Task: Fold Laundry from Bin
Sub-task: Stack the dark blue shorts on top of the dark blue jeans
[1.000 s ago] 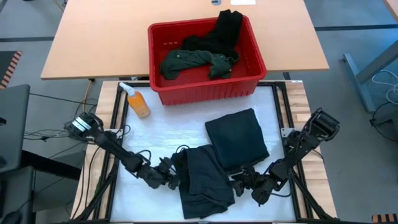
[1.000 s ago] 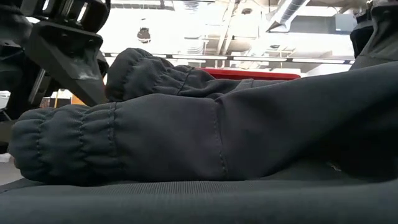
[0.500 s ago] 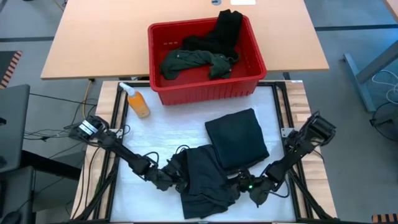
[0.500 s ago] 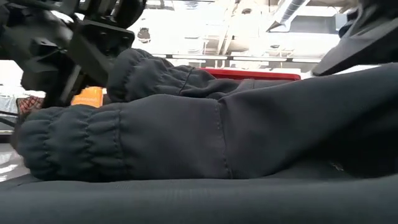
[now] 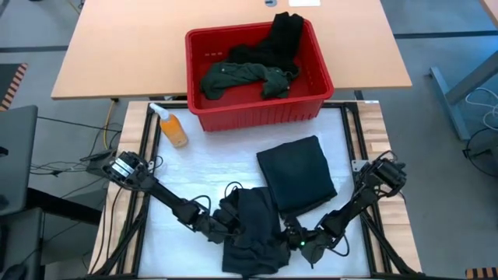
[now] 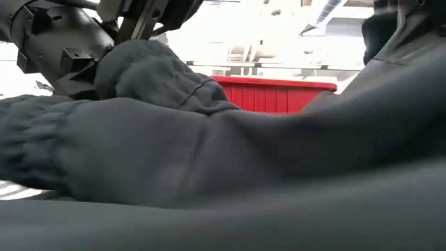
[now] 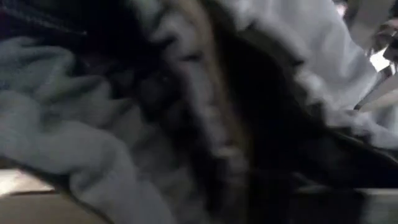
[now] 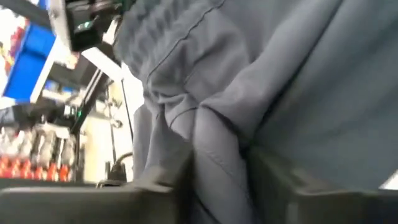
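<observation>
A crumpled dark cloth garment [image 5: 253,233] lies on the white worktop [image 5: 210,159], well in front of the rectangular red plastic bin with slotted sides [image 5: 257,109]. The left gripper [image 5: 226,225] is set against its left edge, the right gripper [image 5: 294,241] against its right edge; whether either gripper is pinching cloth cannot be told. A folded black garment [image 5: 297,175] lies between it and the bin. A dark green shirt [image 5: 237,76] and black pieces [image 5: 282,35] are held in the bin. An orange bottle [image 5: 171,127] stands just left of the bin. No writing can be read.
</observation>
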`<move>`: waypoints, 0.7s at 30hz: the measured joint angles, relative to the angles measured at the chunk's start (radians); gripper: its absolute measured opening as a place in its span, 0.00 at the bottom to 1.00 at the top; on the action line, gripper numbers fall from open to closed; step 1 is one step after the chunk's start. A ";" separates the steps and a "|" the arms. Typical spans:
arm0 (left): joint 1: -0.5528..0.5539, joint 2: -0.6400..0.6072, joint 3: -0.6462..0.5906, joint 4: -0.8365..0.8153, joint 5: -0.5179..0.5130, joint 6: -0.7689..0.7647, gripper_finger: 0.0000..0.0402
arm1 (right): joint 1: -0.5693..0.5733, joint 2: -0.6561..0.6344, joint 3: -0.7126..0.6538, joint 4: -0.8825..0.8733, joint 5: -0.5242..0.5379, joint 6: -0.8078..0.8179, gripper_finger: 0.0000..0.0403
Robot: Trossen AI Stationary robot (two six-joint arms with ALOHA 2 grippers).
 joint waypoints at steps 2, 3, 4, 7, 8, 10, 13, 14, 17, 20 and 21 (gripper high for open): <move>-0.001 0.001 0.011 -0.001 0.004 0.030 0.16 | -0.005 0.000 0.016 0.001 -0.017 -0.049 0.23; -0.001 0.002 0.015 0.000 0.006 0.042 0.09 | -0.008 0.000 0.024 0.002 -0.020 -0.073 0.15; -0.002 0.002 0.019 0.003 0.002 0.049 0.06 | -0.009 0.000 0.029 0.002 -0.021 -0.099 0.09; -0.010 0.003 0.035 0.012 -0.014 0.081 0.05 | -0.023 -0.009 0.047 -0.003 -0.043 -0.171 0.09; -0.014 0.001 0.044 0.013 -0.017 0.097 0.06 | -0.031 -0.018 0.054 -0.004 -0.059 -0.197 0.09; -0.019 -0.009 0.070 0.034 -0.028 0.132 0.06 | -0.041 -0.049 0.070 -0.002 -0.077 -0.270 0.10; -0.035 -0.055 0.099 0.057 -0.078 0.202 0.05 | -0.058 -0.115 0.096 0.002 -0.117 -0.421 0.10; -0.039 -0.067 0.111 0.061 -0.099 0.227 0.05 | -0.066 -0.144 0.099 0.000 -0.136 -0.474 0.10; -0.048 -0.118 0.139 0.055 -0.164 0.325 0.05 | -0.096 -0.251 0.107 -0.064 -0.183 -0.592 0.10; -0.026 -0.165 0.169 0.042 -0.232 0.436 0.04 | -0.128 -0.391 0.108 -0.244 -0.190 -0.669 0.10; -0.012 -0.174 0.181 0.041 -0.251 0.474 0.04 | -0.138 -0.439 0.108 -0.324 -0.190 -0.690 0.10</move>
